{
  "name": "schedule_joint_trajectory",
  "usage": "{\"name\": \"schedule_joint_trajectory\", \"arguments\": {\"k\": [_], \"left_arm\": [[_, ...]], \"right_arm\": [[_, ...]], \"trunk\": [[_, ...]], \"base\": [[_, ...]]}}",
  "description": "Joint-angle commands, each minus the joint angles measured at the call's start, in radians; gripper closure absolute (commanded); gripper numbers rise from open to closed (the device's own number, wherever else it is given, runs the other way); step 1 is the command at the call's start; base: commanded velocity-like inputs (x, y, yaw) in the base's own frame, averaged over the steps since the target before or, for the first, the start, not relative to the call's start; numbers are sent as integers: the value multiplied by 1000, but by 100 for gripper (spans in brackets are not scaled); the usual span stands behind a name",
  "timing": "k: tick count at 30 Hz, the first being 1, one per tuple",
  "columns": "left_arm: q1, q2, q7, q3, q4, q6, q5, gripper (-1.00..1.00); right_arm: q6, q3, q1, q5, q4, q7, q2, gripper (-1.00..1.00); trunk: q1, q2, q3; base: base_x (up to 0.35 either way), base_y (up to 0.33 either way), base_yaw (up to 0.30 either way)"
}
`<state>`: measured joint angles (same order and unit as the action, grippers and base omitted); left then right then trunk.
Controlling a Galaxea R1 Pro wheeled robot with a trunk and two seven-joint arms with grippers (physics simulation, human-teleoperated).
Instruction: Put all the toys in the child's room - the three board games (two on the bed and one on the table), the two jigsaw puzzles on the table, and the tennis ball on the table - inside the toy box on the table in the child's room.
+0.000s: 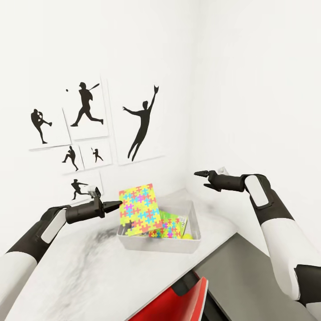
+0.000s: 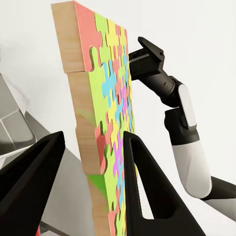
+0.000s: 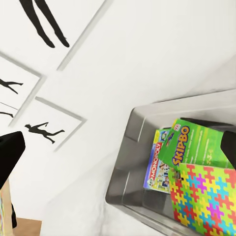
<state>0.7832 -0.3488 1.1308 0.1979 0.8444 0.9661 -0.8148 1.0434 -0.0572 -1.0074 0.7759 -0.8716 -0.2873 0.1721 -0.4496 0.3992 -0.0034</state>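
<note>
Wall: I see the white corner wall behind the table, hung with black baseball silhouette prints.
Table: the pale marbled table runs into that corner; its near edge is cut off by a red chair.
Toy box: the grey toy box sits on the table toward the corner. Its far end is partly hidden by the jigsaw board I hold.
Box contents: from the right wrist I make out a Skip-Bo box, a Monopoly box and one jigsaw puzzle lying in it (a yellow-green patch shows at the far end in the head view, too small to name).
Held jigsaw puzzle: a second jigsaw puzzle board stands on edge over the box's near-left end, long axis nearly vertical, leaning slightly, coloured face toward me. Its lower edge is in view above the near rim.
Left gripper: my left gripper is clamped on that board's left edge, one finger on the coloured face, the other on the back.
Right gripper: my right gripper hovers above and beyond the box, well apart from it, fingers spread, holding nothing.
</note>
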Motion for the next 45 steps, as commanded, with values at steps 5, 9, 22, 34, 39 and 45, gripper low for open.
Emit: {"name": "schedule_joint_trajectory", "arguments": {"k": [5,9,22,34,39,45], "left_arm": [[1,-1,1,3,-1,5,-4,100],[1,-1,0,3,-1,5,-4,100],[1,1,-2,4,-1,5,-4,100],[1,1,1,3,-1,5,-4,100],[1,1,1,3,-1,5,-4,100],[1,5,-5,3,-1,7,-4,100]], "right_arm": [[4,-2,0,-10,0,-9,-1,-100],[4,-2,0,-10,0,-9,-2,-100],[4,-2,0,-10,0,-9,-2,-100],[4,-2,17,-10,-5,-10,0,-100],[4,-2,19,-10,-27,-12,0,-100],[4,-6,42,-10,-44,-18,3,-100]], "trunk": [[0,1,0],[0,1,0],[0,1,0],[0,1,0],[0,1,0],[0,1,0]], "base": [[1,-1,162],[54,-48,180],[71,-44,7],[38,0,0],[0,0,0],[0,0,0]]}}
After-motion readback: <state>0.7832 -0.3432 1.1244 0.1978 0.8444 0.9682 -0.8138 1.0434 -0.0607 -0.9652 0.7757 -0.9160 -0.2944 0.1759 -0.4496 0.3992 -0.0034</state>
